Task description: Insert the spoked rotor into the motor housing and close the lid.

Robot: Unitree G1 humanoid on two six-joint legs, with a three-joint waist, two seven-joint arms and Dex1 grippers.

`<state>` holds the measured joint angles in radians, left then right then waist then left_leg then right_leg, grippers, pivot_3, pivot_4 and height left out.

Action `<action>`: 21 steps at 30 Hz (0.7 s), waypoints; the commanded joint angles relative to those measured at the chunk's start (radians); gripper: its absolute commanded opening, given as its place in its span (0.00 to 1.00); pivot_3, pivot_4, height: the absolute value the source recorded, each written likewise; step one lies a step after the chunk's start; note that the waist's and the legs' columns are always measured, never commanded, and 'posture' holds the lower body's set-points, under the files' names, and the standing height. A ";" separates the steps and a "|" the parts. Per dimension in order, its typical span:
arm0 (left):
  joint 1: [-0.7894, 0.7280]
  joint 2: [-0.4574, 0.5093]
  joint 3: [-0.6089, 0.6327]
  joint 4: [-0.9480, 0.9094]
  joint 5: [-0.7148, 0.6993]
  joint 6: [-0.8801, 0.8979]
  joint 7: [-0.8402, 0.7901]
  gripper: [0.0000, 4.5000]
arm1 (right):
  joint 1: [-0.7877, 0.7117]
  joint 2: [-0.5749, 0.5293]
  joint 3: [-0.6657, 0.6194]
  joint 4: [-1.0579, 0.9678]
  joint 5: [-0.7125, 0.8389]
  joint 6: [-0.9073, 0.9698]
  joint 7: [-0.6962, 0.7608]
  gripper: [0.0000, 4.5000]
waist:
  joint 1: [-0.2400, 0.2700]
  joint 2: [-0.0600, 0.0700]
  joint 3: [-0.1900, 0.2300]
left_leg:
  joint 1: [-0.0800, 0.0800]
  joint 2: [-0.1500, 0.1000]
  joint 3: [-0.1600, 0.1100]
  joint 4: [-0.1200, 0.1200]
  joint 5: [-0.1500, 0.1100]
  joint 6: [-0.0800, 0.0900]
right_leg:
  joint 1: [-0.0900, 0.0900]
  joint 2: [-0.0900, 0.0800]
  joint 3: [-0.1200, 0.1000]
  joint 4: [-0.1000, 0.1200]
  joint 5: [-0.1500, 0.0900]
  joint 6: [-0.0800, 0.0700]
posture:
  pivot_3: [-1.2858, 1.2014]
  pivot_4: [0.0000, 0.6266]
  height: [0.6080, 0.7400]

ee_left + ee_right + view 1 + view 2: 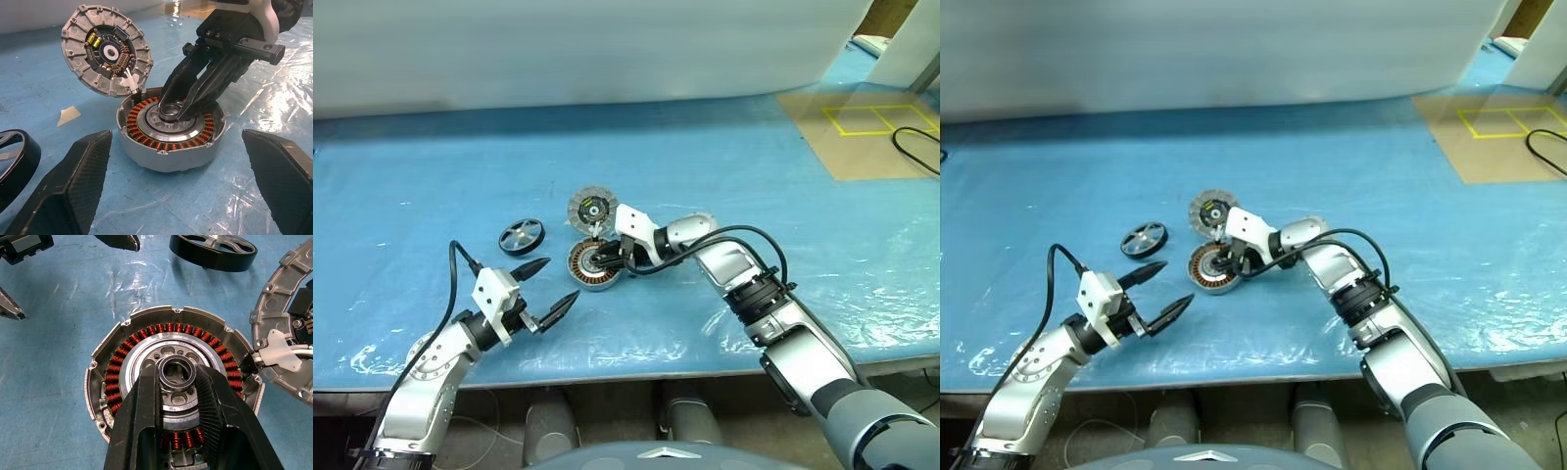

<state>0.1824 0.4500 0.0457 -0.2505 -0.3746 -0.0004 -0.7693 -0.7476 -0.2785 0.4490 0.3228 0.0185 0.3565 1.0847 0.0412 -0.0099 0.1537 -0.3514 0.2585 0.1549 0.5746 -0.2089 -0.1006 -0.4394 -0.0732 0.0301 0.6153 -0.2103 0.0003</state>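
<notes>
motor housing (pixel 594 265): lid (pixel 592 209) hinged up behind | right gripper (pixel 177 377) clenched on hub bearing (pixel 176 372), blocking bore | spoked rotor (pixel 522 236) left | left gripper (pixel 553 288) released, near-left

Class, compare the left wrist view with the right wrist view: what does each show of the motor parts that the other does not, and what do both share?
Left wrist view alone: the lid's whole ribbed face with its dark centre, standing tilted open behind the motor housing, and the housing's plain grey outer wall.

Right wrist view alone: more of the spoked rotor lying on the blue sheet, and the full winding ring seen from above.

Both: the right pincer closed around the housing's central hub, with copper windings around it.
</notes>
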 commanded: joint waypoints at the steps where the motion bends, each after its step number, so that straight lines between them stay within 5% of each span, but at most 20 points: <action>1: -0.001 0.001 0.011 -0.036 -0.005 -0.013 0.003 1.00 | 0.002 0.002 -0.010 0.001 -0.009 -0.014 -0.015 0.15 | 0.000 0.000 0.000 | 0.000 0.000 0.000 0.000 0.000 0.000 | 0.000 0.000 0.000 0.000 0.000 0.000 | 0.52 0.24 1.00; 21: 0.000 0.006 0.014 -0.037 -0.008 -0.010 0.006 1.00 | 0.023 0.009 -0.004 0.014 -0.010 -0.015 -0.015 0.15 | 0.000 0.000 0.000 | 0.001 0.000 0.000 0.001 0.000 0.000 | 0.000 0.000 0.000 0.002 0.000 0.000 | 0.52 0.24 1.00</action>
<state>0.1806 0.4496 0.0457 -0.2505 -0.3732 -0.0004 -0.7605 -0.7367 -0.2726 0.4426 0.3332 0.0131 0.3367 1.0674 0.0412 -0.0099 0.1536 -0.3503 0.2585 0.1549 0.5757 -0.2089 -0.1006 -0.4391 -0.0733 0.0303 0.6177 -0.2103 0.0003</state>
